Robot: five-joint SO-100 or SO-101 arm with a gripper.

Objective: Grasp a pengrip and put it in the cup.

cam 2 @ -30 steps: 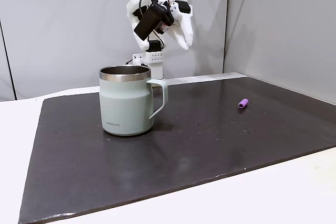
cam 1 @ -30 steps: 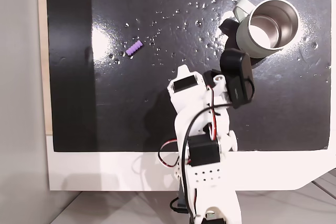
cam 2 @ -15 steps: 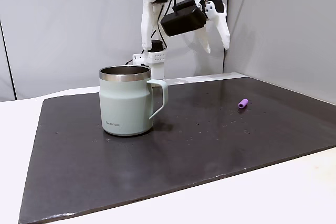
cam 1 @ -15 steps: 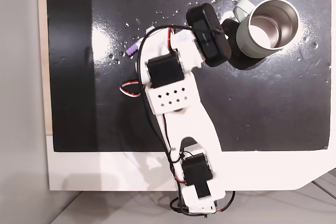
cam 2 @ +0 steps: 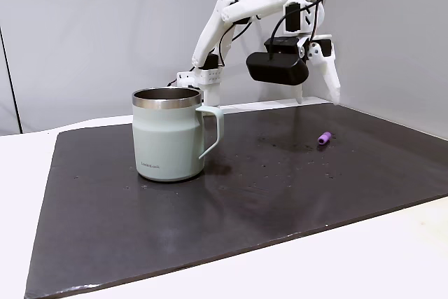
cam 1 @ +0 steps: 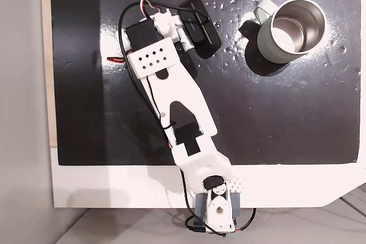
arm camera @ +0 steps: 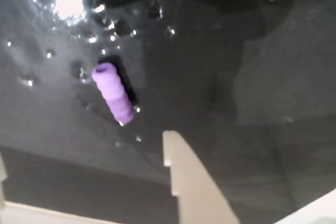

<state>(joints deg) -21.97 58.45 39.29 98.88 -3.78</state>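
Hovering pincer (cam 2: pixel 318 96) above pengrip (cam 2: pixel 324 138), cup (cam 2: pixel 169 135) with unreadable small logo

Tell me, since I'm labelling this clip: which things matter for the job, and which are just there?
For the job:
pengrip
cup
gripper

Just there:
black mat
white table

In a fixed view the arm (cam 1: pixel 171 84) covers the pengrip; the wrist view — blurred — cuts off the end effector (arm camera: pixel 86 182) at the bottom.
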